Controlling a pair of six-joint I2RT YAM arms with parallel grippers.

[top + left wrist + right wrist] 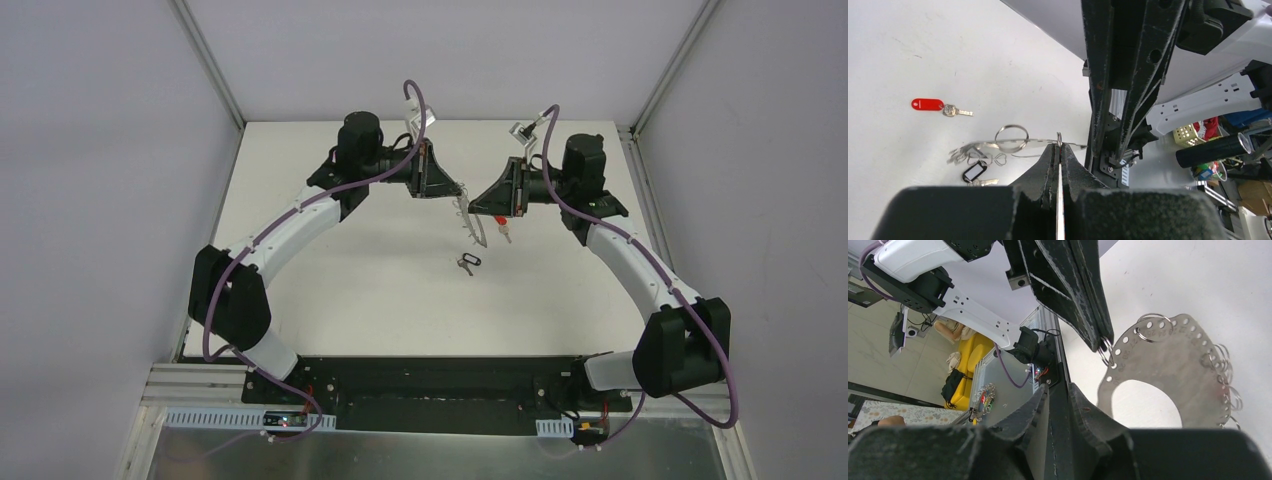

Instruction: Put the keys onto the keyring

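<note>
My left gripper point(458, 195) is shut on a small wire loop at the edge of the keyring point(472, 228), a grey perforated oval band, and holds it hanging above the table. The band shows edge-on in the left wrist view point(1013, 144) ahead of the closed gripper point(1059, 145), and broadside in the right wrist view point(1168, 365). My right gripper point(477, 200) is close beside the band, its jaws a little apart and empty point(1063, 390). The red-headed key point(503, 232) point(928, 104) and the dark-tagged key point(468, 262) point(975, 171) lie on the table below.
The white table point(350, 270) is boxed in by white walls with aluminium posts point(215, 65) at the back corners. A black rail point(430, 375) runs along the near edge between the arm bases. Both gripper tips nearly meet over the table's middle.
</note>
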